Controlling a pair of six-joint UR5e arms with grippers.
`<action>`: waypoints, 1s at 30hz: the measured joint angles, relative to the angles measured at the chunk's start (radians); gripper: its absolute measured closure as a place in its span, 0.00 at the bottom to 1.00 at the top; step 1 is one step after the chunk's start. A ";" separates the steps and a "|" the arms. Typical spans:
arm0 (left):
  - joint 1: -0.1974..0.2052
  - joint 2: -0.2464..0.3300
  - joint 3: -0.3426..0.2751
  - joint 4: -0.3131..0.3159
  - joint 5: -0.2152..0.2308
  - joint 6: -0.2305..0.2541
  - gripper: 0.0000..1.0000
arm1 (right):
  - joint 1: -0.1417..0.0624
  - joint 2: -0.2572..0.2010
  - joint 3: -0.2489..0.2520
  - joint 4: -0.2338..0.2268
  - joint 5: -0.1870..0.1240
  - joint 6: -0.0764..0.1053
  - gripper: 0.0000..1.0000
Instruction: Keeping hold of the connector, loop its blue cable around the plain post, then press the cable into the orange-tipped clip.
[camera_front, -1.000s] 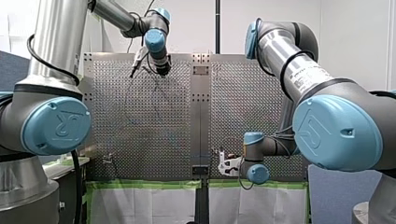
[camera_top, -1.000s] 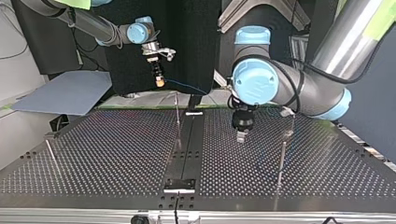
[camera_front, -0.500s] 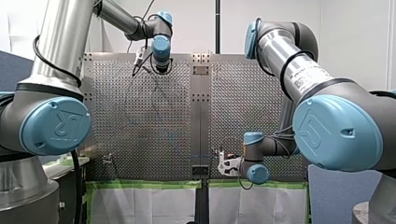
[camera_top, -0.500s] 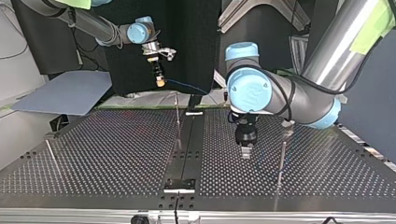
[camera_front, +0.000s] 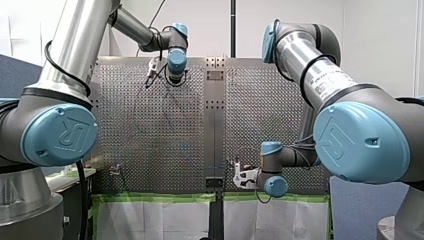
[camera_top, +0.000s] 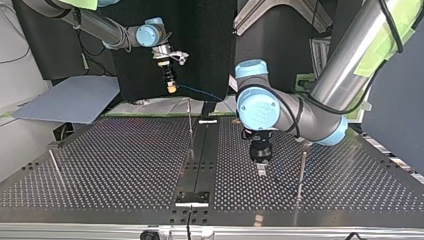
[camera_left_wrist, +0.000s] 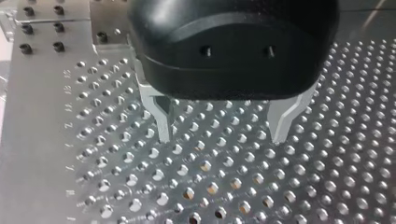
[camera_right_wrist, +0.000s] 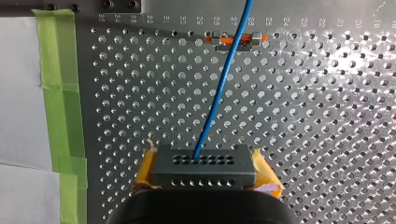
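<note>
Now left gripper (camera_left_wrist: 222, 138), jaws apart, moved nearer top-view camera; right gripper (camera_right_wrist: 204, 171) clamps grey block connector (camera_right_wrist: 204, 163), blue cable (camera_right_wrist: 219, 88) pointing ahead

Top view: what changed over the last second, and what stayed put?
My left gripper moved toward the view's near edge over the perforated table, and its wrist swung toward the view's left. It is open with nothing between its fingers. My right gripper stayed where it was, shut on the connector with its blue cable. No grasp visibly changed.
</note>
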 joint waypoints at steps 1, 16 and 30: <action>0.000 -0.001 0.000 0.000 -0.003 0.003 0.01 | 0.000 0.000 0.000 0.000 0.000 0.000 1.00; 0.003 -0.083 -0.002 -0.002 -0.046 0.032 0.01 | 0.000 0.000 0.000 0.002 0.000 -0.001 1.00; 0.004 -0.143 -0.004 -0.012 -0.106 0.058 0.01 | 0.002 0.000 0.000 0.005 0.000 -0.002 1.00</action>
